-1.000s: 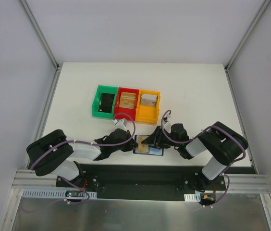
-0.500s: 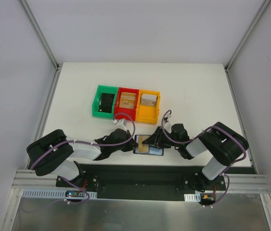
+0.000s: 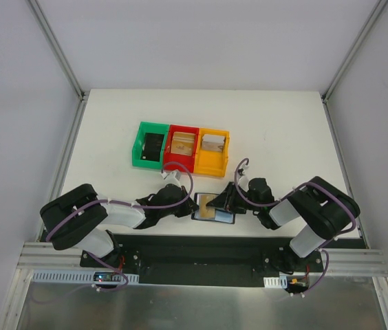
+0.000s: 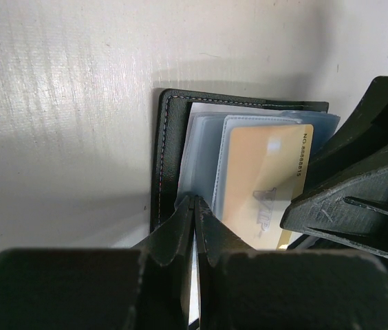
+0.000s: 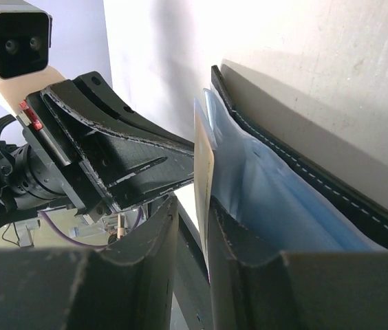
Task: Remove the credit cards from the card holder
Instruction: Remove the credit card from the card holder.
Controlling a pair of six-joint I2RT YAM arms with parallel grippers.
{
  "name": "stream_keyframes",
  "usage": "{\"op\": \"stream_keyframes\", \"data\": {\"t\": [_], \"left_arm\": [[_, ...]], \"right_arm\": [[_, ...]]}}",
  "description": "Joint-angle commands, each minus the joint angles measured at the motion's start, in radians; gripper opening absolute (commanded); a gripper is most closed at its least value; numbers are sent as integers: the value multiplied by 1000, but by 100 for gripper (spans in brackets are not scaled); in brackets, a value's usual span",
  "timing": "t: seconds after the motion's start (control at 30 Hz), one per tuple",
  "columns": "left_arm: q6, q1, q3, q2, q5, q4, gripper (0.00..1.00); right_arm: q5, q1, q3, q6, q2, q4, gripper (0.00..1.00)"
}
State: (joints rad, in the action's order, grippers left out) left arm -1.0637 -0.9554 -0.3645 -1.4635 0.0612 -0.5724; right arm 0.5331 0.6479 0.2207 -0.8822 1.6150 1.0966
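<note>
Before bins [image 3: 180, 163] | left gripper [image 4: 194, 206] closed at card holder [image 4: 166, 158] | right gripper [image 5: 192, 206] slightly parted astride credit card [image 4: 263, 185]

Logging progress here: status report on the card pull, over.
Left fingers shut, tips on card holder edge. Right fingers open, straddling credit card edge. Card not yet out. Nothing in the way.

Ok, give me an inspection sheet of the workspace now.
Surface: white table.
Job's things: card holder open flat; credit card among its clear sleeves.
Clutter: green bin, red bin, orange bin in a row, contents unclear.
Grippers: left gripper shut, tips at the holder's edge; right gripper straddles the card's edge, grip unclear.
Cables: purple cables along both arms.
Surroundings: white walls, metal frame.
</note>
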Motion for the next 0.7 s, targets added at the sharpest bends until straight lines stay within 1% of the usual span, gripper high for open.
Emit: {"op": "stream_keyframes", "data": {"t": [0.0,0.3,0.37,0.53,0.67], "left_arm": [[-8,1,21,-35,3,98,0],[-21,7,32,-35,5,98,0],[-19,6,32,-35,3,98,0],[-21,7,32,-37,3,97,0],[-21,7,33,-37,3,97,0]], "right_arm": [[25,-13,-9,-1,-38,78,25],[28,-27,-29,2,-52,80,22],[31,-30,-30,3,-53,80,20],[31,-34,-30,3,-60,80,11],[34,-37,-35,2,-63,78,9]]}}
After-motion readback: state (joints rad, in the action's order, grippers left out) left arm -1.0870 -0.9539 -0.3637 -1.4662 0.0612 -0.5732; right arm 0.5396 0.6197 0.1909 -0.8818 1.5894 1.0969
